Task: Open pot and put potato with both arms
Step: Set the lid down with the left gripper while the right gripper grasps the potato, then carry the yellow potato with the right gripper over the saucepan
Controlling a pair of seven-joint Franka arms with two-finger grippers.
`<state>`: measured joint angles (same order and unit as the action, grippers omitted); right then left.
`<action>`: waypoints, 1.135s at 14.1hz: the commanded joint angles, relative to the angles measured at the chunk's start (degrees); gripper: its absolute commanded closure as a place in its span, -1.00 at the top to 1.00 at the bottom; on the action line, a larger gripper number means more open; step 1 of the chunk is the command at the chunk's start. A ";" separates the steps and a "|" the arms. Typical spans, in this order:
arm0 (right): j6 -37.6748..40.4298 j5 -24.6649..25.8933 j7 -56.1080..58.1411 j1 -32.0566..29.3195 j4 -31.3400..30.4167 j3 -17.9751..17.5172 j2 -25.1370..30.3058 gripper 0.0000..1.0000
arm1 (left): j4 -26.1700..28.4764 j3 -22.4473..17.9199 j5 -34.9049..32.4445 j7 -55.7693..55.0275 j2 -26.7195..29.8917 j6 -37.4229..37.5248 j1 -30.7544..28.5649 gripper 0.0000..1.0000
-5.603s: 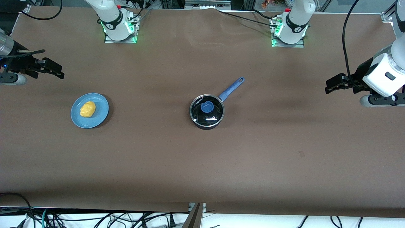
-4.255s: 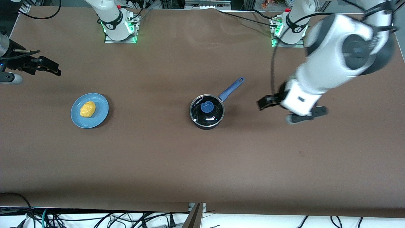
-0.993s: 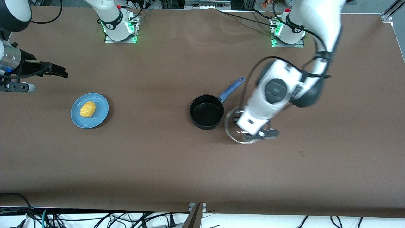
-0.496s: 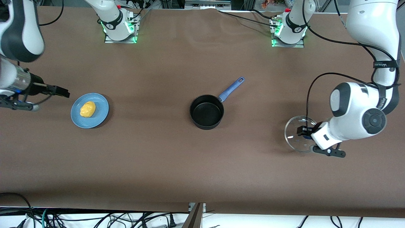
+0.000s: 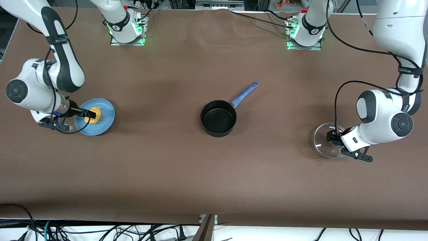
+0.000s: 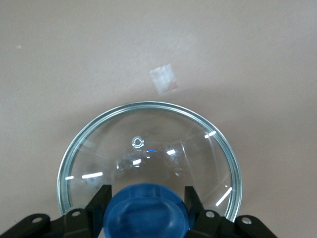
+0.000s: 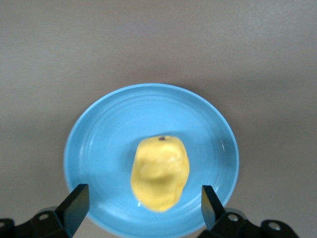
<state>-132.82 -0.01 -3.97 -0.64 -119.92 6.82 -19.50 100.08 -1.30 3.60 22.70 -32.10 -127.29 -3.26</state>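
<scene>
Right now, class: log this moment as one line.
left gripper: shut on glass lid's blue knob | right gripper: open over yellow potato

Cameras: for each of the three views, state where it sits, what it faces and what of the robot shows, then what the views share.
Front view: high across the table, facing both bases; shows both arms, the open pot, the table.
Left wrist view: on the left arm, looking down at the lid; left end effector fingers grip its blue knob.
Right wrist view: on the right arm, looking down at the potato on the plate; right end effector open astride it.
Shared: lid, potato and plate also appear in front.
</scene>
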 commanded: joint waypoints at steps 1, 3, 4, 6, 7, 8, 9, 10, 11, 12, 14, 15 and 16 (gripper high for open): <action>-4.54 0.80 -0.86 -0.23 -2.06 0.21 -2.11 1.00 | 5.11 0.25 1.33 3.57 1.96 -4.97 -1.30 0.15; -5.00 0.88 -0.86 -0.23 -2.77 0.21 -3.69 1.00 | 6.52 0.25 1.33 4.45 1.61 -7.35 -1.75 0.16; -5.00 0.88 -0.60 -0.32 -2.69 0.29 -4.05 0.96 | 6.70 0.25 1.41 4.98 1.43 -7.36 -2.01 0.16; -4.82 0.88 -0.51 -0.23 -2.69 0.30 -4.14 -0.08 | 6.96 0.25 1.50 5.42 0.73 -7.53 -2.28 0.25; -4.73 0.88 -0.16 -0.23 -2.42 0.30 -4.14 -0.32 | 6.97 0.25 1.59 5.33 0.73 -7.53 -2.28 0.47; -4.56 0.88 0.71 -0.23 -2.33 0.30 -4.05 -0.42 | 6.88 0.25 1.59 5.25 0.73 -7.45 -2.28 0.98; -4.30 0.97 1.07 -0.06 -2.25 0.21 -3.44 -0.50 | 6.36 0.25 1.59 5.07 0.81 -7.10 -2.28 1.00; -2.29 0.89 0.63 0.38 -2.07 0.03 -1.87 -0.53 | 6.00 0.25 1.59 4.63 1.16 -6.66 -2.28 1.00; 1.56 0.88 0.63 0.99 -0.24 -0.05 -0.72 -0.53 | 5.22 0.68 1.59 4.19 2.21 -5.70 -2.28 1.00; 7.25 0.80 0.37 1.34 3.00 -0.23 0.25 -0.53 | 3.29 0.86 1.59 3.93 3.53 -1.60 -2.10 1.00; 21.21 -0.16 -5.92 2.75 10.46 -0.76 0.61 -0.53 | -4.16 2.00 1.15 -0.79 5.11 10.07 -1.84 1.00; 25.98 -1.21 -9.27 2.75 13.89 -2.06 0.61 -0.53 | -8.11 2.01 0.71 -3.78 5.99 16.13 -1.49 1.00; 29.94 -3.31 -13.65 2.75 17.15 -4.86 0.70 -0.53 | -11.54 2.01 0.62 -6.24 6.96 21.85 -1.23 1.00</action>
<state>-110.54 -0.97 -11.01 1.83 -108.85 5.28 -18.72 95.04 0.56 3.67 20.59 -27.39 -115.52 -4.88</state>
